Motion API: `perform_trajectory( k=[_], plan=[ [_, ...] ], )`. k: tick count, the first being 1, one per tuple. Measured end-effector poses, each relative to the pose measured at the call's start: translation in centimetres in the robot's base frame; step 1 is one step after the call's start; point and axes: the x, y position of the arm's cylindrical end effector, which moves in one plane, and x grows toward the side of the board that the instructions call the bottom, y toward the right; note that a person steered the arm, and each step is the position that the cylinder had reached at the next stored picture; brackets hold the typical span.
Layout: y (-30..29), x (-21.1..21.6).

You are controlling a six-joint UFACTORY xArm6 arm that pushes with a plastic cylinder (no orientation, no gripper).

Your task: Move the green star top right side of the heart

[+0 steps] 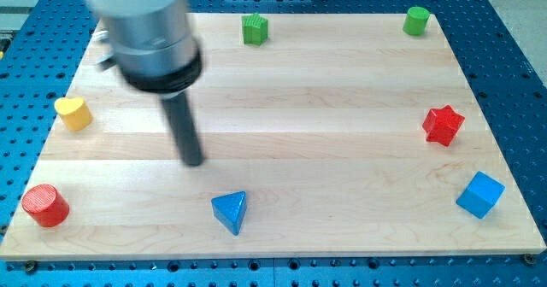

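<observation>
The green star sits near the board's top edge, a little left of centre. The yellow heart lies at the view's left edge of the board. My tip rests on the board left of centre, well below the green star and to the right of the heart, touching neither. It stands above and to the left of the blue triangle.
A green cylinder is at the top right corner. A red star and a blue cube are at the right side. A red cylinder is at the bottom left. The wooden board lies on a blue perforated table.
</observation>
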Motion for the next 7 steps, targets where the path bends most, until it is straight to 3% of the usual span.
perform_trajectory(
  k=[2,3,4,5,6,7],
  plan=[
    [-0.6,-7.4],
    [-0.4,-13.1],
    [9.9,-15.8],
    [12.1,-21.0],
    [9.9,-24.7],
    [6.7,-24.7]
  ],
)
